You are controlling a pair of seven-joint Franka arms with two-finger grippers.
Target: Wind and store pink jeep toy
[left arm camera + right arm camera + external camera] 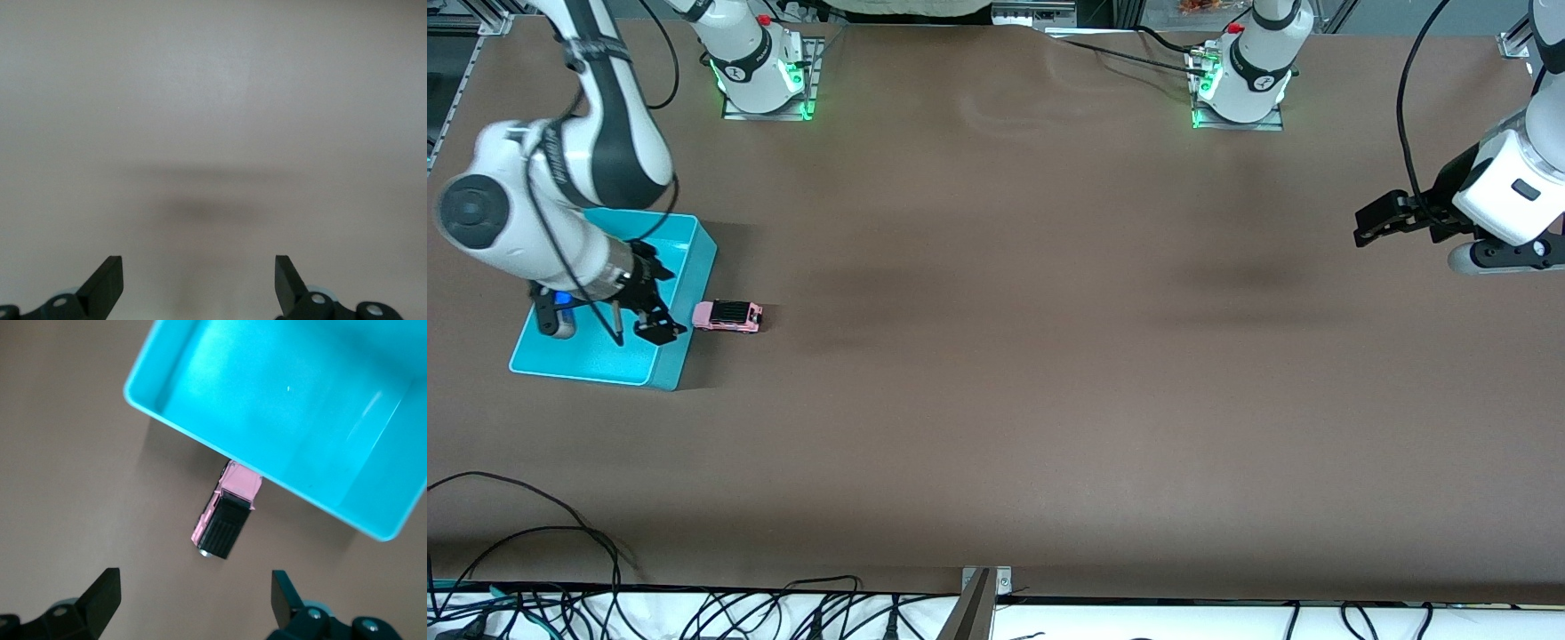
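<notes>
The toy car (728, 316) sits on its wheels on the brown desk (1049, 356), right beside the turquoise bin (680, 356), at the side of the bin that faces the left arm's end of the desk. Its long axis runs along the length of the desk, from one arm's end toward the other. One short end points at the bin wall; in the right wrist view that end (227, 513) lies tucked just under the bin's rim (200, 440), so close that I cannot tell whether they touch. The other end, with the black ribbed roof, points away from the bin toward the left arm's end of the desk. Which end is the front I cannot tell.

Nothing lies on the desk around the car apart from the bin.

The bin is a shallow rectangular tray, far larger than the car. The parts of its floor that show hold nothing; the right arm covers the rest in the front view.

The right gripper (640, 322) hangs over the bin, near the wall next to the car, with its fingers (100, 600) spread wide and holding nothing.

The left gripper (1371, 220) waits in the air over bare desk at the left arm's end, well apart from the bin, its fingers (107, 283) also wide and empty.
</notes>
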